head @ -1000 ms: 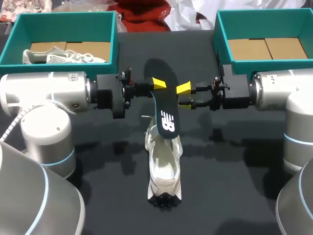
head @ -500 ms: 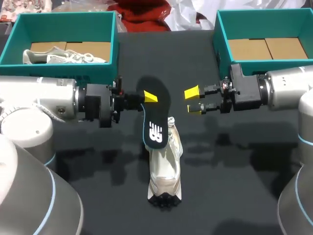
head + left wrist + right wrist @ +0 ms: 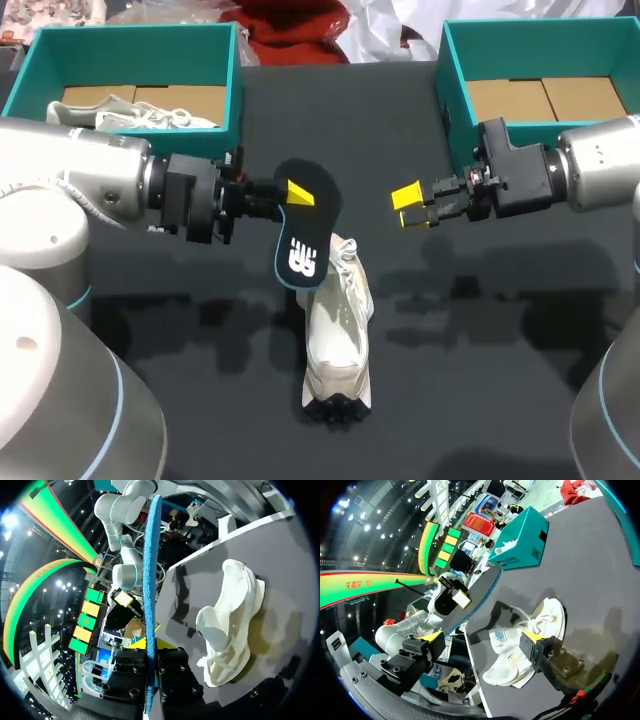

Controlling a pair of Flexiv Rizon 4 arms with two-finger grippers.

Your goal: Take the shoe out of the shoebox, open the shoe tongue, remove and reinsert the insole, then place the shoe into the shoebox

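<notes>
- The white sneaker (image 3: pixel 338 335) is sitting in the middle of the counter (image 3: pixel 480 340), heel end nearest and laced end farther off. Its mouth is facing upward, which is probably leaving the way open for the insole to go back in.
- Open dark counter is lying on both sides of the sneaker, so either arm is getting room to come in low from its own side.
- The dark insole (image 3: pixel 303 240) is out of the sneaker and hanging in the air just beyond its laced end. Its lower, printed end is overlapping the sneaker's far left edge (whether they are touching I cannot tell).
- The left claw (image 3: pixel 298 194) is pinching the insole near its upper end, fingers closed on both faces. The left wrist view is showing the insole edge-on between them, a hold that should let it be steered lengthwise into the sneaker.
- The right claw (image 3: pixel 412 207) is hovering well apart to the right, fingers spread wide and gripping nothing. It is likely waiting to steady the sneaker or part the tongue.
- Farthest off, two teal shoebox halves are standing at the counter's back corners. The left shoebox (image 3: pixel 237 75) is holding another pale shoe (image 3: pixel 130 115), and the right shoebox (image 3: pixel 448 70) is showing only its cardboard floor. Their near walls are bounding how far back each arm can swing.
</notes>
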